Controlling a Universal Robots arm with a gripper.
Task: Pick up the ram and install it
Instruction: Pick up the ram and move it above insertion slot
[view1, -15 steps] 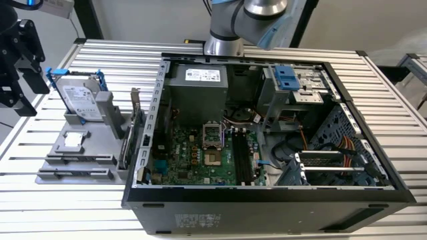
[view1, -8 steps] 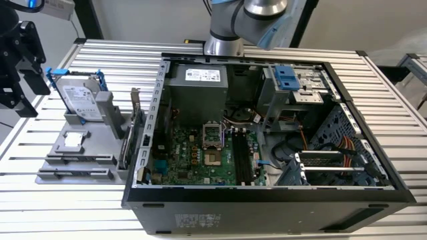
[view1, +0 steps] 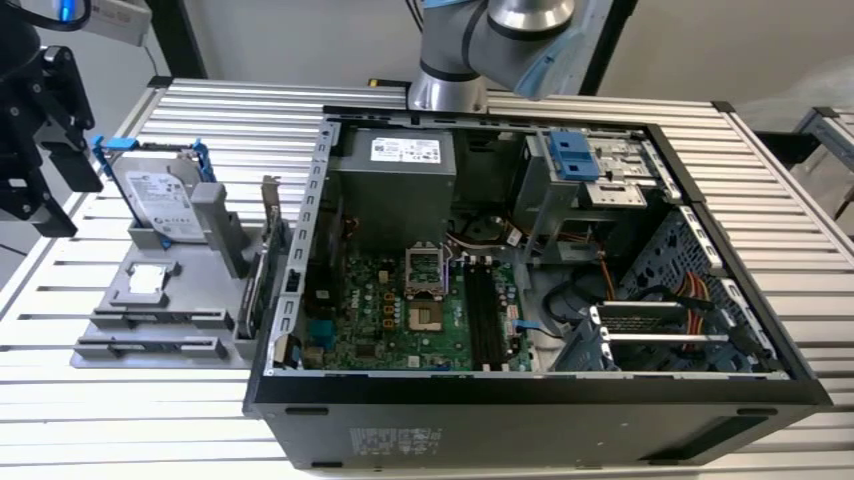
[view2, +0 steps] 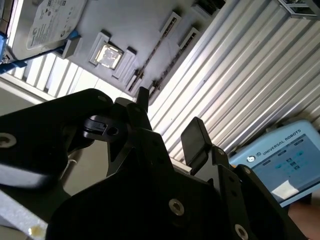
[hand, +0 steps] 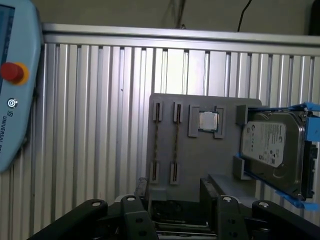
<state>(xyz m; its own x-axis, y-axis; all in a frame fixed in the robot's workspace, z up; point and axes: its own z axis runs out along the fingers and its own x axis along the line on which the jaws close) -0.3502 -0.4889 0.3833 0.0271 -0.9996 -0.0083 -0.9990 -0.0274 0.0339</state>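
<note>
Two ram sticks stand on edge in slots of the grey holder (hand: 200, 160): one ram stick (hand: 156, 142) and a second ram stick (hand: 176, 142) beside it. In the second wrist view they are thin dark strips (view2: 155, 50); in the exterior view they lie along the holder's front (view1: 150, 320). My gripper (hand: 175, 192) hangs above and off the holder, apart from both sticks. It is open, with nothing between its black fingers (view2: 200, 135). In the exterior view the gripper (view1: 64, 190) is at the far left, beyond the holder. The motherboard's long black memory slots (view1: 483, 315) sit inside the open computer case (view1: 534, 390).
The holder also carries a silver hard drive with blue rails (hand: 272, 147) and a square processor chip (hand: 208, 120). A blue teach pendant (hand: 15, 75) lies on the ribbed aluminium table (hand: 90, 125). The arm's base (view1: 447, 90) stands behind the case.
</note>
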